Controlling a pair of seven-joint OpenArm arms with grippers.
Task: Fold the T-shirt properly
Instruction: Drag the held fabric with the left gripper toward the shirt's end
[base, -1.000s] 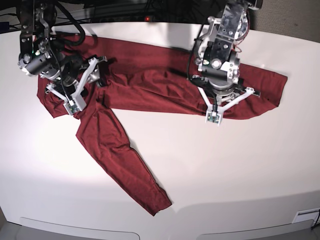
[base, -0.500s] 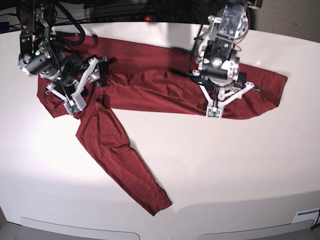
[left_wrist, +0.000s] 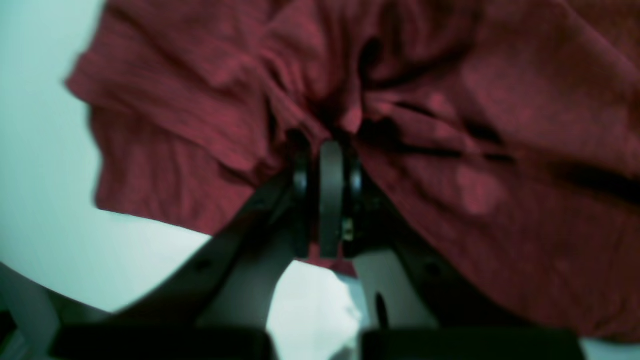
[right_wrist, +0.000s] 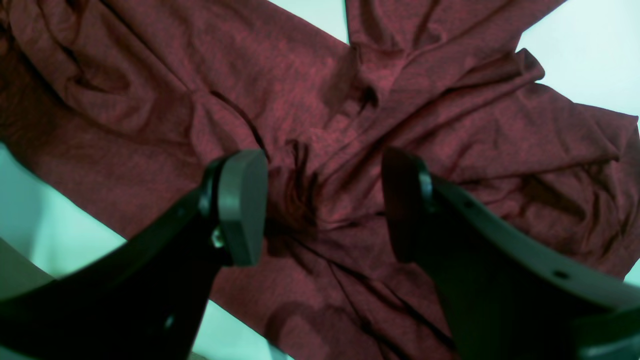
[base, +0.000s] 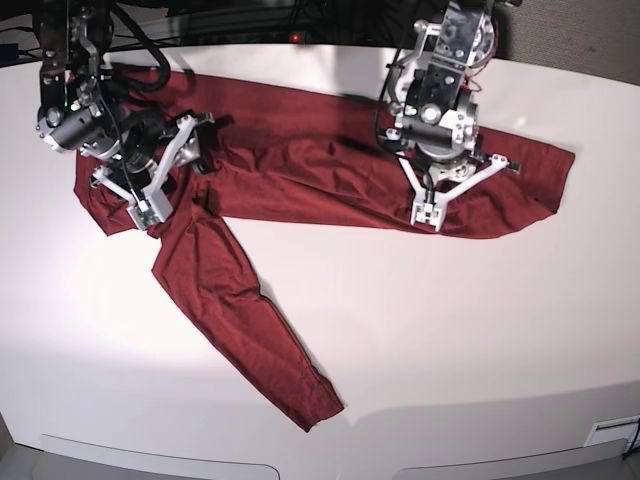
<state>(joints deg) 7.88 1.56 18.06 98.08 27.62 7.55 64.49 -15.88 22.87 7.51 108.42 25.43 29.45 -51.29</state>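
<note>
Two arms work over a wide, cream-white table (base: 480, 330) with a rounded front edge. From the base view, the T-shirt (base: 300, 175) lies spread across the far half of the table, dark red and wrinkled, one long sleeve trailing down toward the front edge. Behind the table the room is dim, with dark cables and a small red light at the back. The left gripper (base: 437, 185) sits on the shirt's body near its right end, and the right gripper (base: 172, 165) hovers over the bunched cloth at the shirt's left end, its white frame splayed out.

Seen from the left wrist, the picture is blurred, but the gripper (left_wrist: 330, 150) has its dark fingers (left_wrist: 331, 195) pressed together on a pinched ridge of the shirt (left_wrist: 475, 125), and folds radiate from that pinch. Pale table (left_wrist: 45, 165) shows to the left and below the cloth's edge.

Seen from the right wrist, the gripper (right_wrist: 322, 200) stands wide apart, holding nothing, one finger (right_wrist: 240, 205) on each side of a rumpled knot of the shirt (right_wrist: 300, 100). Creases run out from the knot, and slivers of pale table (right_wrist: 590, 55) show at the corners.
</note>
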